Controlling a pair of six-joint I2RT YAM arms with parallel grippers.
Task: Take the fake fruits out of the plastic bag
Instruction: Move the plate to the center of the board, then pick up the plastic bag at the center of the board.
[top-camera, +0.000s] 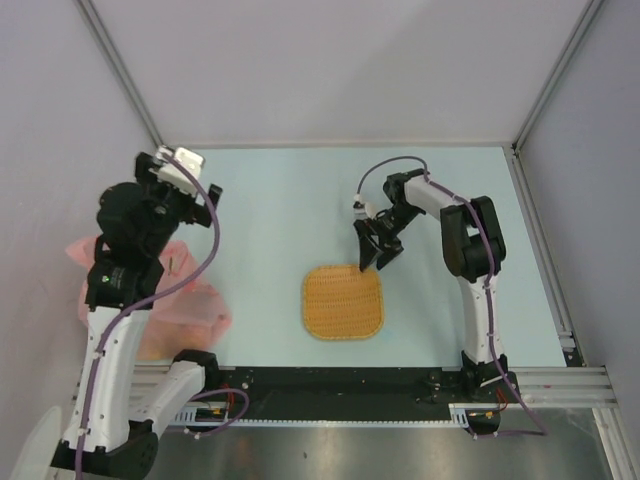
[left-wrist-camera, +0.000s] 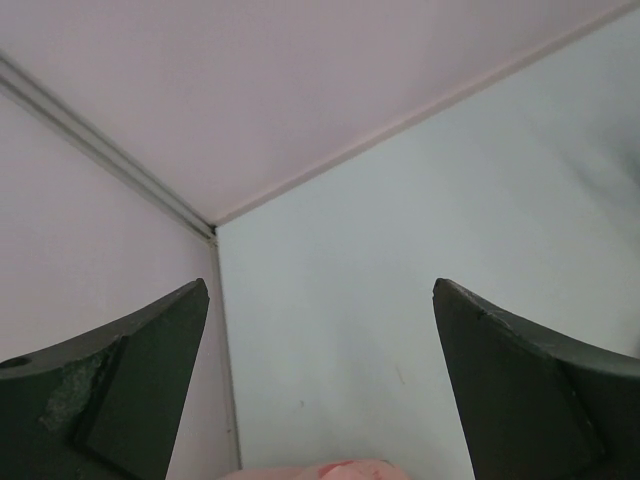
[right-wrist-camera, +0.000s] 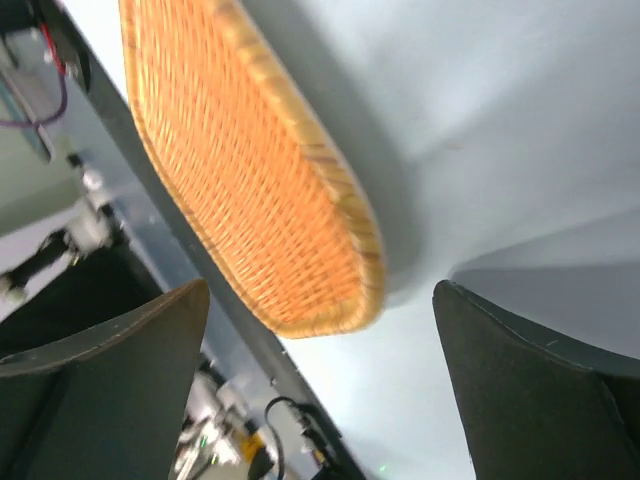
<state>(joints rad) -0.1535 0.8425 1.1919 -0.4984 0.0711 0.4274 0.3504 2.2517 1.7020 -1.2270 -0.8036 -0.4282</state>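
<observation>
The pink plastic bag (top-camera: 160, 300) lies crumpled at the table's left edge, mostly under my left arm. Its top shows as a pink sliver (left-wrist-camera: 330, 470) at the bottom of the left wrist view. The fake fruits are hidden. My left gripper (top-camera: 178, 182) is raised above the bag's far end and faces the table's far left corner. It is open (left-wrist-camera: 320, 285) with nothing between its fingers. My right gripper (top-camera: 377, 250) hangs just over the far right corner of the woven mat and stands open (right-wrist-camera: 320, 287) and empty.
A square orange woven mat (top-camera: 343, 302) lies near the middle front of the table, and its rim (right-wrist-camera: 340, 200) fills the upper left of the right wrist view. Grey walls close the table on the left, back and right. The black base rail (top-camera: 330, 385) runs along the near edge.
</observation>
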